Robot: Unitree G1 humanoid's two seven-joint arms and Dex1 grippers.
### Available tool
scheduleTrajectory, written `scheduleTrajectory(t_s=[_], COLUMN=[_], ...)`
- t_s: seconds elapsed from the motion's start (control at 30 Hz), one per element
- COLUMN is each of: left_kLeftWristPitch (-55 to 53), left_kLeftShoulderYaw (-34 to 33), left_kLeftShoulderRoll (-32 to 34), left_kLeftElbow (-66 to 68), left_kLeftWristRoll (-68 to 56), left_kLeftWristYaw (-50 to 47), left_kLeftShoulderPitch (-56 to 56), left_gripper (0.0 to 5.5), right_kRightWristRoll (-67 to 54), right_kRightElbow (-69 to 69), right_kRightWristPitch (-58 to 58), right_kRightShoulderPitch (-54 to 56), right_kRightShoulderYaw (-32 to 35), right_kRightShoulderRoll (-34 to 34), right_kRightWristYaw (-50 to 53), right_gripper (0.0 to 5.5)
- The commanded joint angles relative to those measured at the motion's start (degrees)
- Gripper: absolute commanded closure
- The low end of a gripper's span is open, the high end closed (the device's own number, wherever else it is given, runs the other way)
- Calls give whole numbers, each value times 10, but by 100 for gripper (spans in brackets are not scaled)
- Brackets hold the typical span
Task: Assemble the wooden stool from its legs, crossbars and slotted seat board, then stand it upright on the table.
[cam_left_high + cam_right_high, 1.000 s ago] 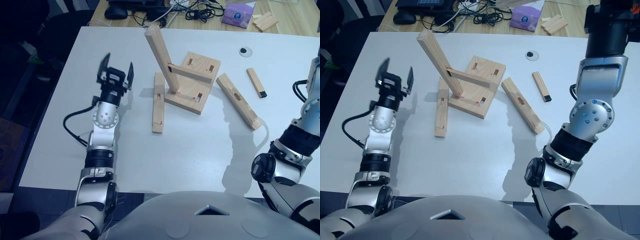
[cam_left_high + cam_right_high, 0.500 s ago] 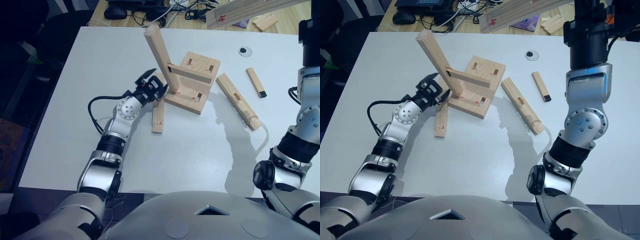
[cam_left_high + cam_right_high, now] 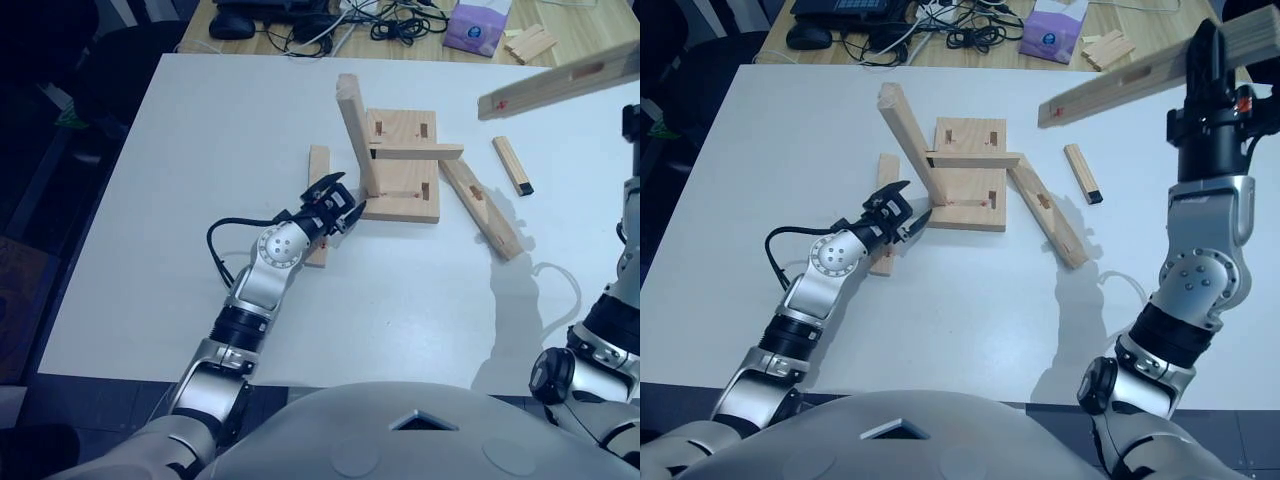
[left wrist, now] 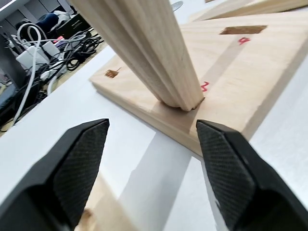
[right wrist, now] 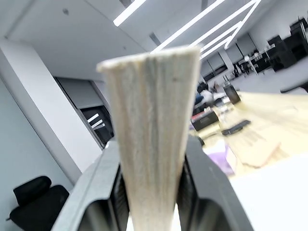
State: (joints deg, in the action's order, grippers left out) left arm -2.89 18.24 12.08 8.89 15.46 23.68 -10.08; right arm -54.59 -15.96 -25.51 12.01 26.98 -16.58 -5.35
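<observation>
Wood, pale and stiff, probably light; the smooth faces may slip, so pinch across flat sides.

- Table: white, carries the parts.
- Seat board: flat at centre, slots up.
- Standing leg: tilted in a board slot, with a crossbar jutting from it over the board.
- Held leg: aloft, clamped in the right gripper. It has a long overhang and will likely lever.
- Loose leg: touching the board's right edge.
- Left leg: flat on the table.
- Short crossbar: farther right.
- Left gripper: jaws apart at the standing leg's foot.
</observation>
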Motion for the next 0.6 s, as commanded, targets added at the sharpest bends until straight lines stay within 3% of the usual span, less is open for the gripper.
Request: scheduleTrajectory(t_s=[0.03,0.17,0.47,0.6], left_kLeftWristPitch=[-34,-46,-41,-44], left_kLeftShoulderYaw=[8,-11,-34,-35], left_kLeftShoulderRoll=[-8,-2,7,2], left_kLeftElbow=[-26,-38,-40,-43], left_kLeftWristRoll=[5,10,5,2], left_kLeftWristYaw=[-8,-39,-60,-66], left_kLeftShoulderPitch=[13,20,9,5], left_gripper=[216,216,216,216], right_kRightWristRoll=[4,6,24,30], right_kRightElbow=[-32,-39,-6,-9], right_kRightWristPitch=[-25,-22,-36,-49], right_kRightShoulderPitch=[-39,-58,-72,-82], right_kRightShoulderYaw=[-39,-55,-31,-51], right_kRightShoulderRoll=[33,61,8,11], right_kRightWristYaw=[25,38,-1,-17], right_gripper=[450,450,450,450])
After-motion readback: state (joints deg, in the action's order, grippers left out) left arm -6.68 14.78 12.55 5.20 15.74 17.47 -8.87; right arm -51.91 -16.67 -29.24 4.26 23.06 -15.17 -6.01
